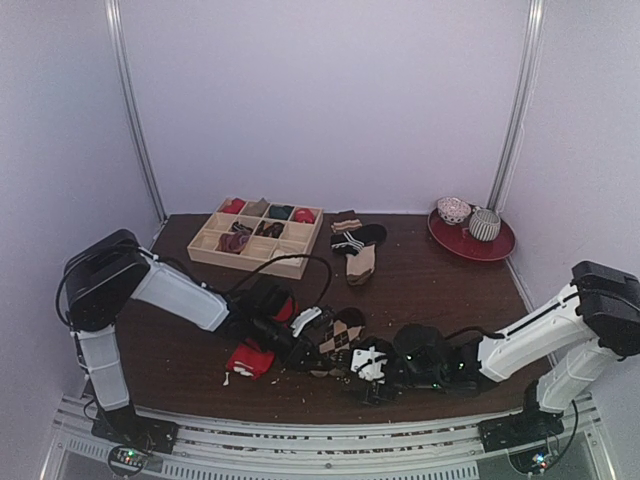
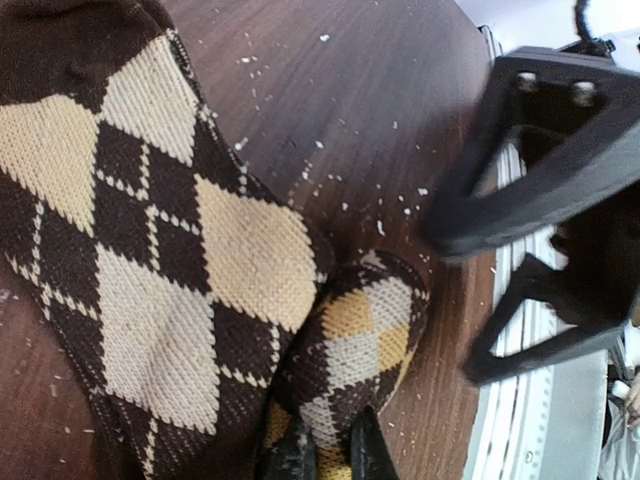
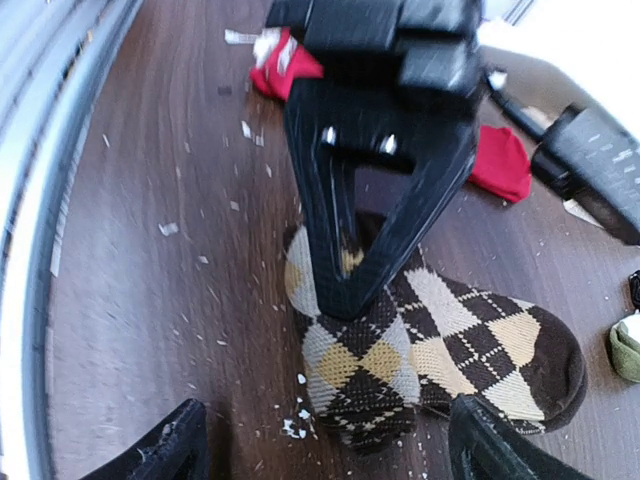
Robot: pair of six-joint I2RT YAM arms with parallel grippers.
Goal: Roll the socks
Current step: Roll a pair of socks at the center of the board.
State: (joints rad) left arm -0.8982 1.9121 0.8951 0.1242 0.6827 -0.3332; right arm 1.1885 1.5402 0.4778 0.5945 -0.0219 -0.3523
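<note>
Your left gripper [image 2: 332, 452] is pinching shut on the edge of the dark brown sock with tan diamond argyle pattern [image 2: 180, 260]. That sock is lying flat and partly folded on the dark wooden table [image 1: 440, 290], low and centre in the overhead view. In the right wrist view, the left gripper's black fingers are pressing down onto the sock in the middle of the frame.

Your right gripper [image 3: 325, 452] is standing wide open at the bottom of its own view and is holding nothing. The sock's near end is lying just ahead of the gap, untouched.

The plain bright red sock [image 1: 250, 358] is lying bunched at lower left of the overhead view, just below the left arm [image 1: 180, 295]. More red fabric is showing just above that arm, and I cannot tell whether it is the same sock.

Small white crumbs [image 2: 380, 228] are dotting the table around the argyle sock. A pale wooden compartment tray [image 1: 245, 262] is sitting at upper left, and a round red plate [image 1: 495, 248] at upper right.
</note>
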